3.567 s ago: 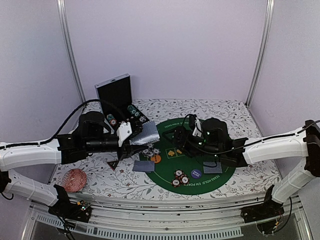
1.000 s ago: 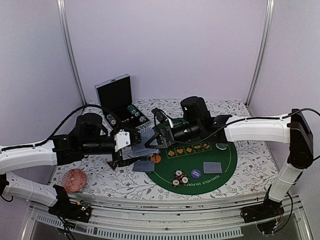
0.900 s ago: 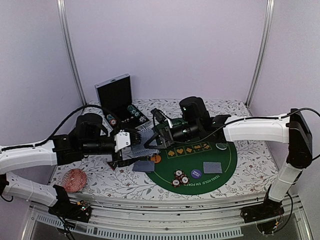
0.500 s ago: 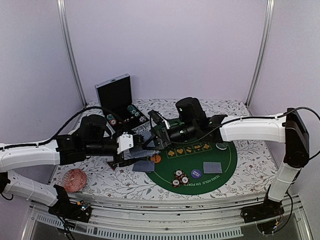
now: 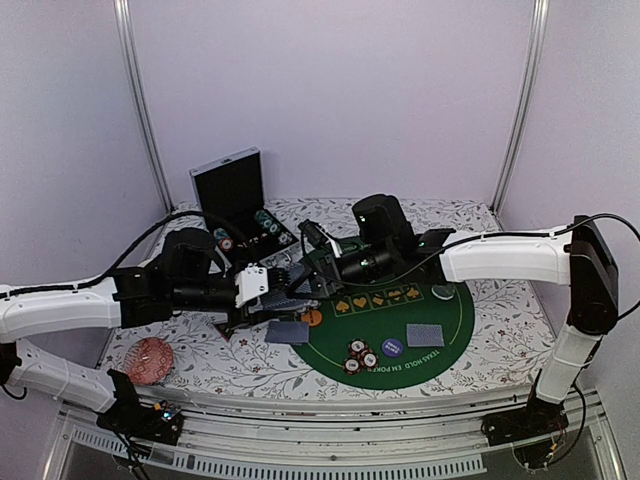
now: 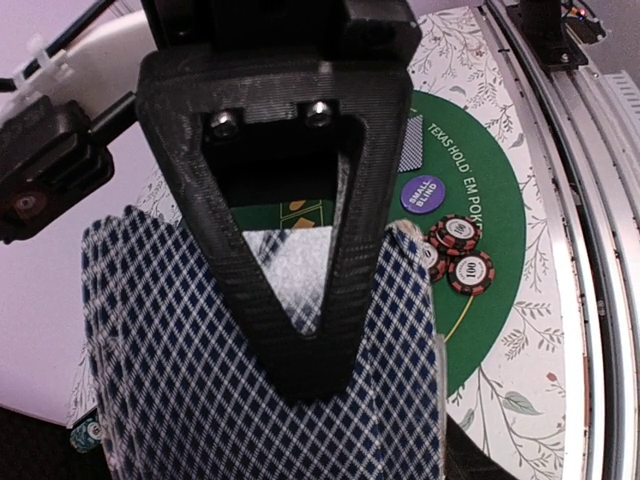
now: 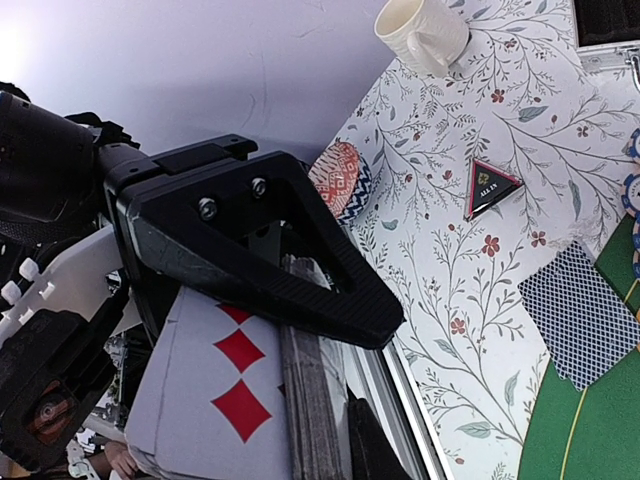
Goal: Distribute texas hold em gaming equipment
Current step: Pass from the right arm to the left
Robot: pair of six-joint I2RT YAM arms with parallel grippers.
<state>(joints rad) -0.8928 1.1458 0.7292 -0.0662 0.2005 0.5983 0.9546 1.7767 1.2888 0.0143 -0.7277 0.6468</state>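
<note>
Pinching playing cards (image 5: 290, 272) aloft near ten o'clock of the green mat (image 5: 450, 330) with the right gripper (image 5: 308, 270) clamped tight; left gripper (image 5: 272, 290) half-spread about the fan, hold unclear. Likely light, slick, apt to splay: best squeezed flat across the faces.

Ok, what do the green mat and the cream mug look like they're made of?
Green mat: likely felt or a similar fabric; matte, lying flat, with printed white lettering. Cream mug: probably glazed ceramic, going by the thick rim and smooth, slightly glossy surface; plastic can't be ruled out.
</note>
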